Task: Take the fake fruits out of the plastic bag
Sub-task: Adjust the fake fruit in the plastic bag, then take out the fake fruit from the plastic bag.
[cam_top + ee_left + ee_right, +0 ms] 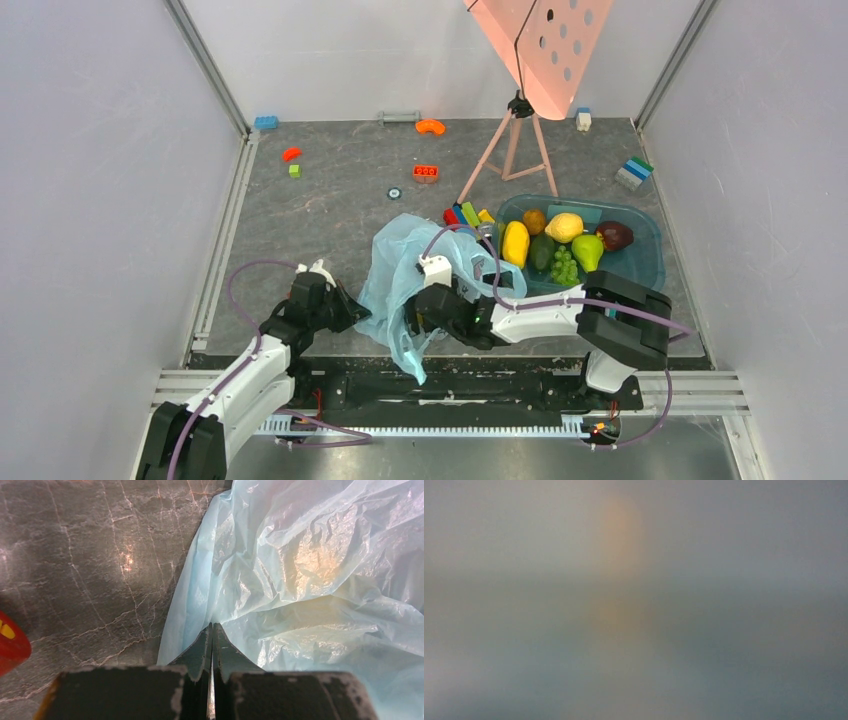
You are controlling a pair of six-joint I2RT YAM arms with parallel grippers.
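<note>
The light blue plastic bag (398, 268) lies crumpled at the middle near edge of the table. My left gripper (356, 312) is at its left edge; in the left wrist view the jaws (212, 630) are closed together with bag film (300, 570) pinched at their tips. My right gripper (418, 314) reaches into the bag from the right, and its fingers are hidden by the film. The right wrist view is only a grey-orange blur. The lemon (564, 227), pear (587, 251), plum (614, 235) and orange (534, 220) lie in the teal tub (648, 250).
The tub also holds a yellow fruit (515, 243), a dark green one and grapes (565, 268). Coloured bricks (466, 214) sit between bag and tub. A tripod (512, 145) with a pink perforated board stands behind. Loose bricks (425, 173) lie farther back. A red object (10, 647) is beside my left gripper.
</note>
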